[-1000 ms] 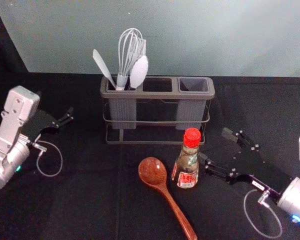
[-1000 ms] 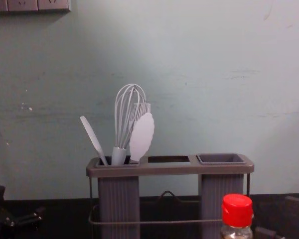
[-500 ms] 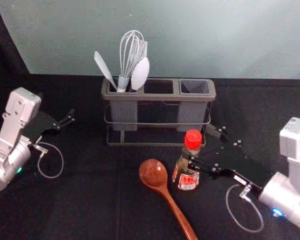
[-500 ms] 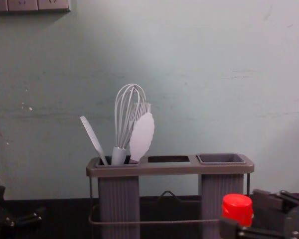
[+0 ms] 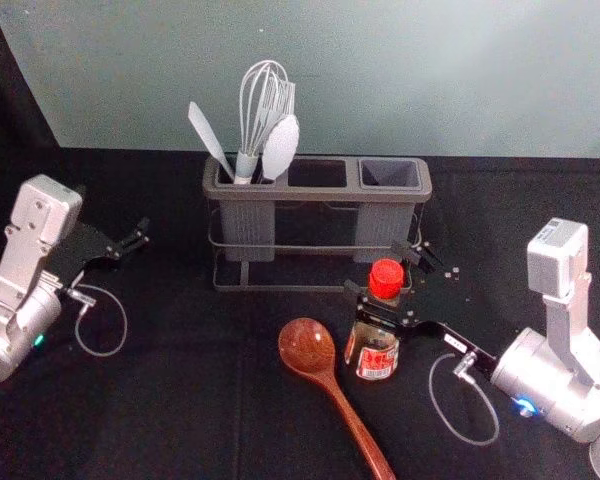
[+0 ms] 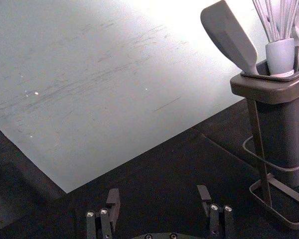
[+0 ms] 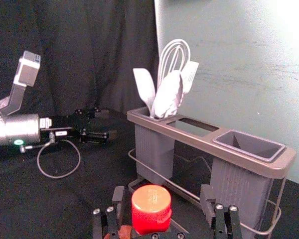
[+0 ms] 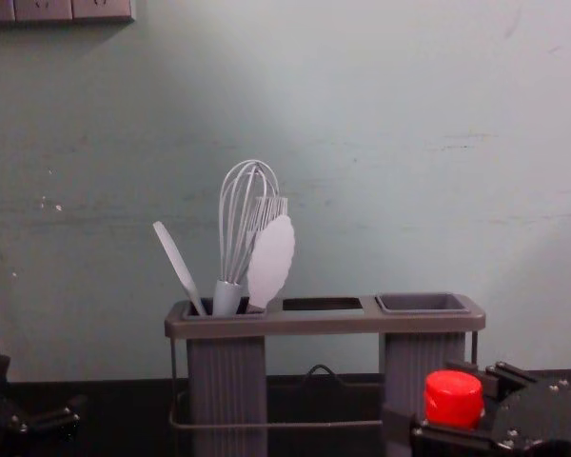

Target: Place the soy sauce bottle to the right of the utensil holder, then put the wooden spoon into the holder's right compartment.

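Clearly, the utensil holder (image 5: 318, 193) is the largest thing that could be upset: its wire frame is closely approached by the far finger of the right gripper (image 7: 162, 194), and if the frame is caught by a sideways move, the whole rack could be dragged. The left gripper (image 6: 158, 194) is held well apart, at the holder's left, its fingers spread on nothing.

By the right gripper's parted fingers, the bottle is straddled just below its cap, with space seen beside the cap; no firm grip is judged to be made. If the closing is off-centre, the bottle could be tipped.

The wooden spoon (image 5: 330, 382) is laid on the dark cloth just left of the bottle; it could be nudged if the bottle is pushed that way.

The soy sauce bottle (image 5: 378, 350) is stood upright before the holder's right compartment (image 5: 389, 174), so a shift to the right is needed. Should only the smooth red cap (image 5: 386, 275) be pinched, a slip could be caused.
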Controlling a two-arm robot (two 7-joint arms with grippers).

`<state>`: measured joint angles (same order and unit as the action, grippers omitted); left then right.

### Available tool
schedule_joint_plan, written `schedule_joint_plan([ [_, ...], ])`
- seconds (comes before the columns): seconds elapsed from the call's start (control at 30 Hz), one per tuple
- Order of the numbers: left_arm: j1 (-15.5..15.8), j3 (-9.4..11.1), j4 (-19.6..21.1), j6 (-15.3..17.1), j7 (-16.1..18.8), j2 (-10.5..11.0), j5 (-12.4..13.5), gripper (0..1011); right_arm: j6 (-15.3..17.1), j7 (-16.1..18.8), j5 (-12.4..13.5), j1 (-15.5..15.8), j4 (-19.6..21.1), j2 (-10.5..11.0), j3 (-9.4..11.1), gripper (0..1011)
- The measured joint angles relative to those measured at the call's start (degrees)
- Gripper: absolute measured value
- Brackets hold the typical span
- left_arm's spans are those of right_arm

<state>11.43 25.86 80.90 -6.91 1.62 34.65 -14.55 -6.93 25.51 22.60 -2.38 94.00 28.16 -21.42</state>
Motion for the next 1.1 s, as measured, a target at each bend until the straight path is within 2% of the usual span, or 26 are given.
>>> schedule_joint_plan([
  [0.1, 0.0, 0.0, 0.0, 0.0, 0.0, 0.0, 0.0, 1011, -0.1, 0.4, 0.0, -0.1, -0.3, -0.6, 0.3, 946],
  [0.37, 0.0, 0.0, 0.0, 0.0, 0.0, 0.0, 0.0, 1011, -0.1, 1.2, 0.2, 0.3, -0.4, -1.5, 0.8, 734],
  [0.53, 0.0, 0.0, 0.0, 0.0, 0.0, 0.0, 0.0, 1011, 0.0, 1.6, 0.7, 0.7, 0.2, -1.6, 1.2, 548],
  [0.6, 0.0, 0.0, 0.0, 0.0, 0.0, 0.0, 0.0, 1011, 0.0, 1.7, 1.0, 1.0, 0.5, -1.6, 1.4, 504],
  [0.63, 0.0, 0.0, 0.0, 0.0, 0.0, 0.0, 0.0, 1011, 0.1, 1.7, 1.0, 1.2, 0.7, -1.6, 1.4, 447],
  [0.73, 0.0, 0.0, 0.0, 0.0, 0.0, 0.0, 0.0, 1011, 0.1, 1.8, 1.5, 1.8, 1.6, -1.4, 1.8, 381],
  [1.0, 0.0, 0.0, 0.0, 0.0, 0.0, 0.0, 0.0, 1010, 0.6, 1.7, 3.3, 4.1, 4.6, -0.3, 3.3, 381],
  [1.1, 0.0, 0.0, 0.0, 0.0, 0.0, 0.0, 0.0, 1011, 0.8, 1.4, 3.5, 5.1, 6.1, 0.7, 4.3, 381],
])
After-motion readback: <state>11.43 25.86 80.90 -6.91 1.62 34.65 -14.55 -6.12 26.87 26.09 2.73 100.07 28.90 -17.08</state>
